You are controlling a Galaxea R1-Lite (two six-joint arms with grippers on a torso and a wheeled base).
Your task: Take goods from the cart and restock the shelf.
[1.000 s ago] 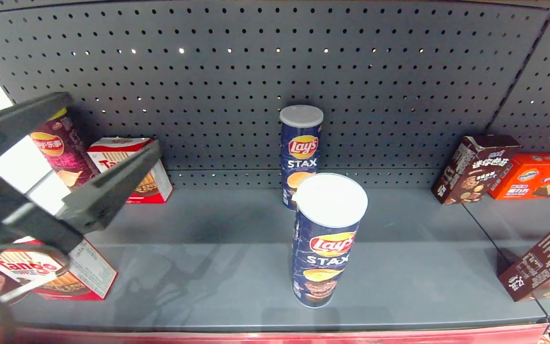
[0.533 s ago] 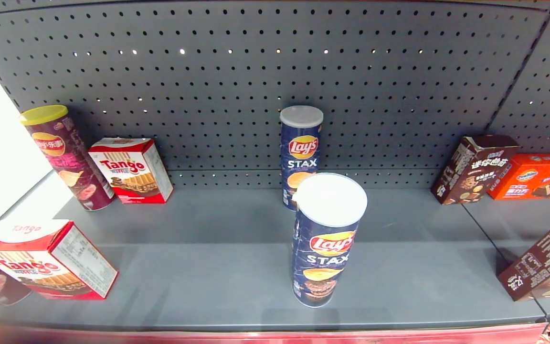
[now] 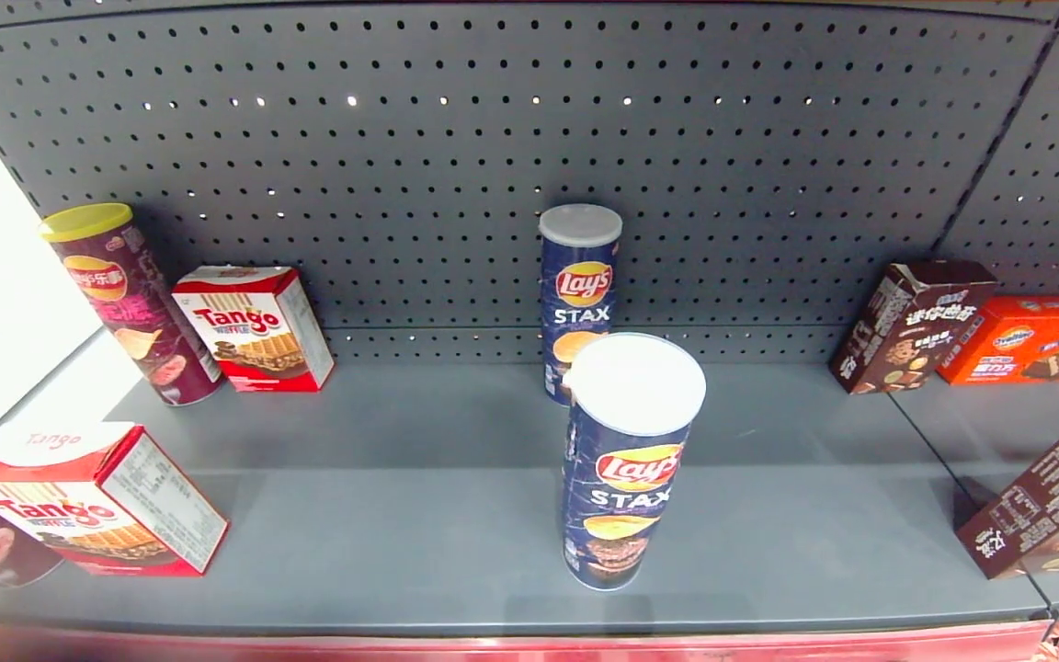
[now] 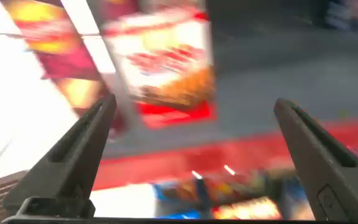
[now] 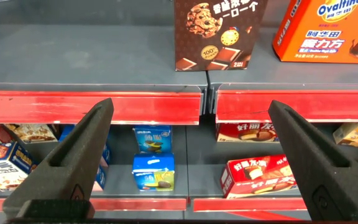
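Observation:
Two blue chip cans stand mid-shelf, the front can near the edge and the back can by the pegboard. At the left are a front wafer box and a back wafer box, with a purple can beside it. My left gripper is open and holds nothing. It is in front of the shelf's red edge, facing a blurred wafer box. My right gripper is open and holds nothing, before the red shelf edge, below a brown cookie box.
Brown boxes and an orange box stand at the shelf's right. The grey shelf floor lies bare between the wafer boxes and the cans. Lower shelves hold blue and red packs.
My left gripper, open over the left wafer boxes a second ago, has withdrawn out of the head view. The goods on the shelf have stayed put.

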